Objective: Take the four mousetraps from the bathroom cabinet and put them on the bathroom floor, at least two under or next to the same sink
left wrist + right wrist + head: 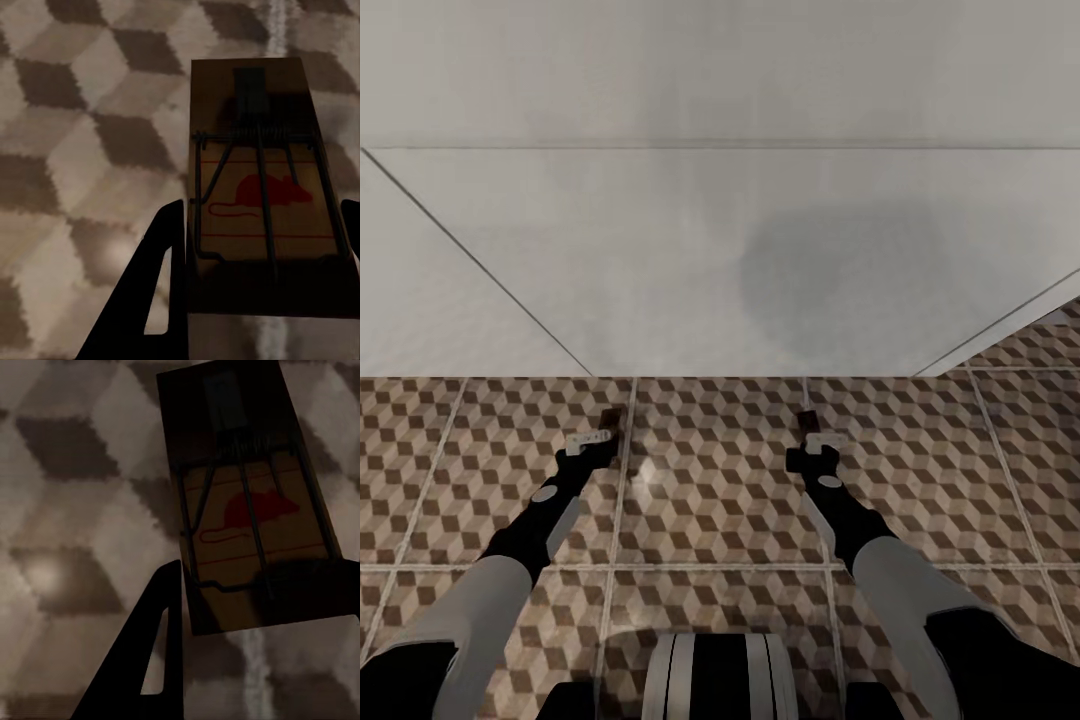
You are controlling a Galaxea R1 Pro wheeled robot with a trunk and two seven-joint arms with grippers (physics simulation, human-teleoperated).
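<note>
Both arms reach forward and down over the bathroom floor (710,480), tiled in a brown and cream cube pattern. My left gripper (605,432) is shut on a mousetrap (259,187), a flat wooden base with a wire spring and a red mouse print, held low over a grout line. The right gripper (810,432) is shut on a second mousetrap (244,502), which sits slightly tilted between its fingers (154,645). In the head view each trap is a small dark piece at the gripper tip (612,420) (806,418). The cabinet is out of view.
A broad white panelled surface (660,260) rises from the floor just ahead of both grippers, with slanted seams at its left and right. Whether it belongs to the sink I cannot tell. My base (720,675) sits at the near edge. More tiles show at the far right (1040,345).
</note>
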